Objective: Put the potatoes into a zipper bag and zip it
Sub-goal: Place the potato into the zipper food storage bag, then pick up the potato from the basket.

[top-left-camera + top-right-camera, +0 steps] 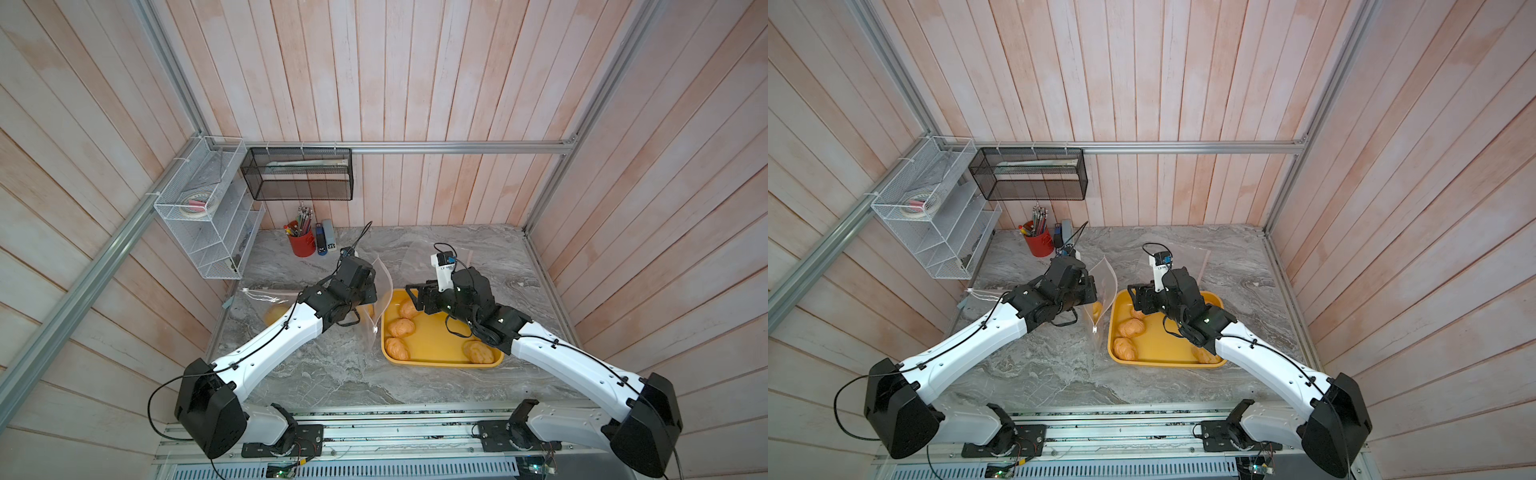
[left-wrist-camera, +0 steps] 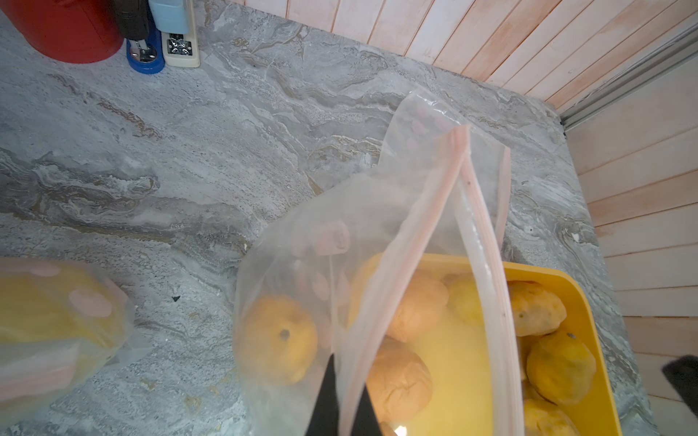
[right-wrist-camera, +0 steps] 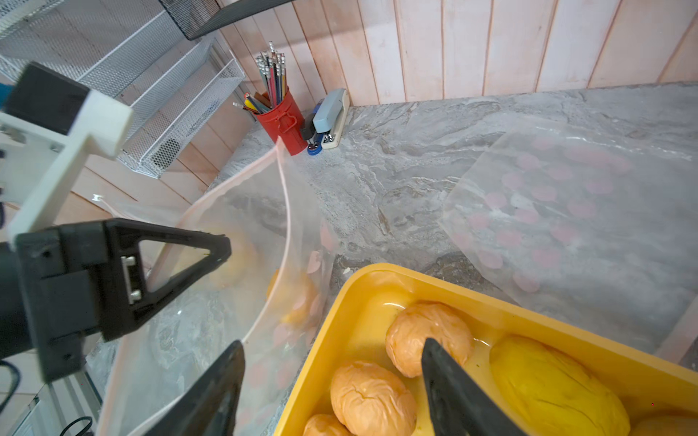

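Mid-bench: left gripper (image 2: 345, 400) clenched on the upright bag's (image 2: 377, 226) rim, one potato (image 2: 279, 339) inside. Right gripper (image 3: 331, 341) spread, empty, high above potatoes (image 3: 411, 332) at the tray's (image 1: 440, 345) far-left corner.

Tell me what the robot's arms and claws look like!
The left arm and the right arm both have smooth white shells with chunky black joints and big black shoulder blocks. Thin black cables run along each arm, clipped on. The left claw and the right claw have black, pointed, triangle-shaped fingers.
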`<state>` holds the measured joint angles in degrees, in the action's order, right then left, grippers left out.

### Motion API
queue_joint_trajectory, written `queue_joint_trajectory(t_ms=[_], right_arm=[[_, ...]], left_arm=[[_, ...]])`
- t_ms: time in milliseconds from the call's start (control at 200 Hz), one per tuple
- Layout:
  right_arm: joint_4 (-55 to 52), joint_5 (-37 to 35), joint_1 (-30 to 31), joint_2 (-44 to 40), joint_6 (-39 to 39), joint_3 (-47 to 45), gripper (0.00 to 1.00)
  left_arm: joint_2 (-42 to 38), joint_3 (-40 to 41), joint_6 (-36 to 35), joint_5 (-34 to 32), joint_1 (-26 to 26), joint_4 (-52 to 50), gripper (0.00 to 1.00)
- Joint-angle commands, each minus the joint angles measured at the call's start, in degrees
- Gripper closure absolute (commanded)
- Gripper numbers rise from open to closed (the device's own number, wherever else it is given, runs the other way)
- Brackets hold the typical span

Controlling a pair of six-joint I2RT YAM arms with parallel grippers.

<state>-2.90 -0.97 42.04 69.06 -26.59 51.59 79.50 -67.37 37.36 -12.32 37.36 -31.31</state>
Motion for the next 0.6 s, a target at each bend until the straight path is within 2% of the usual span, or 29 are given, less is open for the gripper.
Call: queue_joint_trajectory(t_ms=[0,105,330,595], right_arm=[[2.9,1.97,-1.69,0.27,-2.26,-4.37,0.26],[6.2,4.57,-2.75,2.17,-3.44,-8.57,0.24],[16.32,10.7,-3.44,7.42,-5.3,-17.26,0.11],[25.17,20.51,-5.24,17.13,-7.03,-18.54,0.06]], left_arm=[[0.22,-0.24,0.52,-0.89,-0.36,-1.19,1.0],[-0.01,-0.18,0.52,-0.8,-0.45,-1.21,1.0],[-0.32,-0.18,0.52,-0.63,-0.54,-1.29,1.0],[-0.58,-0.07,0.47,-0.43,-0.54,-1.21,1.0]])
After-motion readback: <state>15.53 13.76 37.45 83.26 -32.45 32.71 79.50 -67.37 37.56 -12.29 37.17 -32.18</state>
